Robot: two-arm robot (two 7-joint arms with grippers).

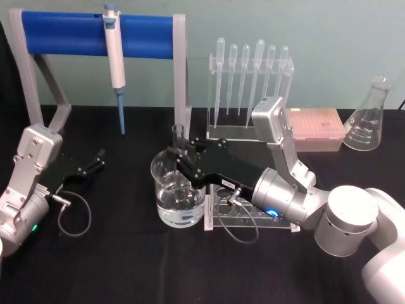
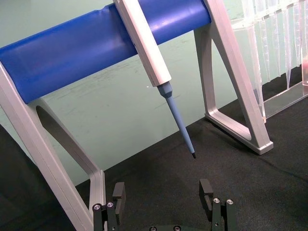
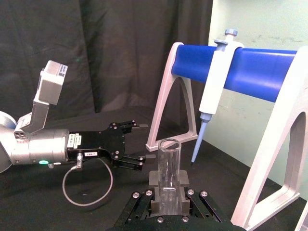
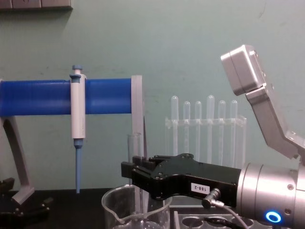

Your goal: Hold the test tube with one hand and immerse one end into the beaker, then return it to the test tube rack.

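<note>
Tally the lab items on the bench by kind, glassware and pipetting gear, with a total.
Test tube, held by the right gripper over the beaker: 1
Beaker: 1
Conical flask: 1
Plastic pipettes in the clear rack: 6
White-and-blue pipettor on the blue stand: 1
Total: 10

Pipettor (image 1: 116, 63) and pipette rack (image 1: 250, 88) stand behind beaker (image 1: 178, 190).

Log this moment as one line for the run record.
right tool: shut on test tube, upright | tube lower end inside beaker | beaker holds clear liquid | left tool: open, idle at table's left
</note>
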